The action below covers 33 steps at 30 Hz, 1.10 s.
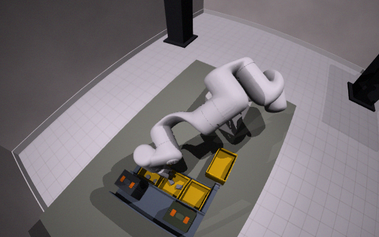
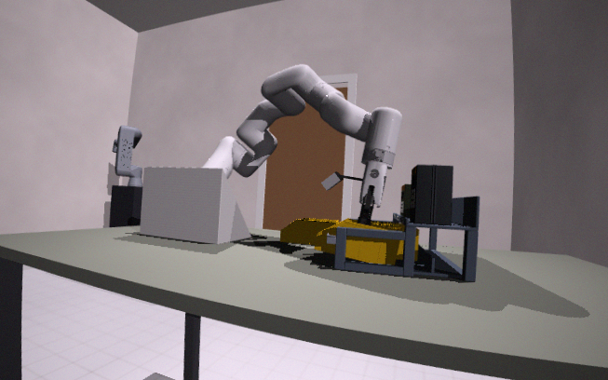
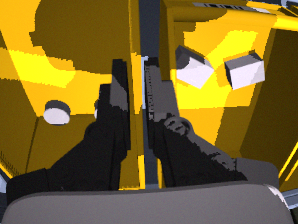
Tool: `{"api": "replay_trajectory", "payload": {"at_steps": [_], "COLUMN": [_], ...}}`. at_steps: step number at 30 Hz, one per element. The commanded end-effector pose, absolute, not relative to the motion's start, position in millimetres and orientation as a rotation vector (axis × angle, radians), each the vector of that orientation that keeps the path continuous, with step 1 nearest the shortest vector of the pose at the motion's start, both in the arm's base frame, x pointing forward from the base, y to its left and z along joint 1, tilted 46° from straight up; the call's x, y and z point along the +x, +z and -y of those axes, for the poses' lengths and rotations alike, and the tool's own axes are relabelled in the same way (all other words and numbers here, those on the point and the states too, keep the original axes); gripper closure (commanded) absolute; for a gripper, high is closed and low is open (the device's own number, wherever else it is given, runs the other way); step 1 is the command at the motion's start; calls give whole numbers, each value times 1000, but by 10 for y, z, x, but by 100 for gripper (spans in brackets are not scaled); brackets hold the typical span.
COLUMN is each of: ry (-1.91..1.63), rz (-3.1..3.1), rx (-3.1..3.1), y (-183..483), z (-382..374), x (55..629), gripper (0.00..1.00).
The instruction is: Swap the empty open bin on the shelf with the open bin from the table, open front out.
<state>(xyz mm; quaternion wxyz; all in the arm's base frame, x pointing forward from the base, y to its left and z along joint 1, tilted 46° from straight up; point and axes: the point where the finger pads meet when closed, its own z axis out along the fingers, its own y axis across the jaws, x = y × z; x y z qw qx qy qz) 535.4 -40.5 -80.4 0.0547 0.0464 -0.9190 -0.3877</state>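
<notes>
Bins of yellow plastic, three of them, sit side by side in a low grey shelf (image 1: 155, 203) at the near end of the counter (image 1: 243, 188); a fourth stands apart on the counter. From the left in the top view: a dark case (image 1: 127, 182) with orange clasps rests on the shelf's upper board, over the rear of the left bin (image 1: 143, 171); that bin holds small parts, among them a round white piece (image 3: 56, 112). The gripper (image 3: 136, 66) comes straight down where the left and middle bins meet; its fingers stand slightly parted, one on each side of a thin yellow bin wall, released rather than clamped; whose wall it is cannot be told. The middle bin (image 1: 167, 189) holds two grey blocks (image 3: 194, 70); the right bin (image 1: 195, 194) looks empty, hard against the shelf's end post (image 1: 215, 188). Past that post the fourth bin (image 1: 223, 163) stands on its base, empty, with bare counter on its right side; a green case (image 1: 180, 218) lies on the shelf's rear board.
</notes>
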Motion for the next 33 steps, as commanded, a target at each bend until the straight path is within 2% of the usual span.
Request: {"api": "replay_trajectory", "payload": {"at_steps": [1, 33], "ry": [-1175, -1175], "rz": [2796, 2796], "rx": [138, 138], "y": [-794, -744], "z": [431, 483], "x": [5366, 5365], "gripper": [90, 90]}}
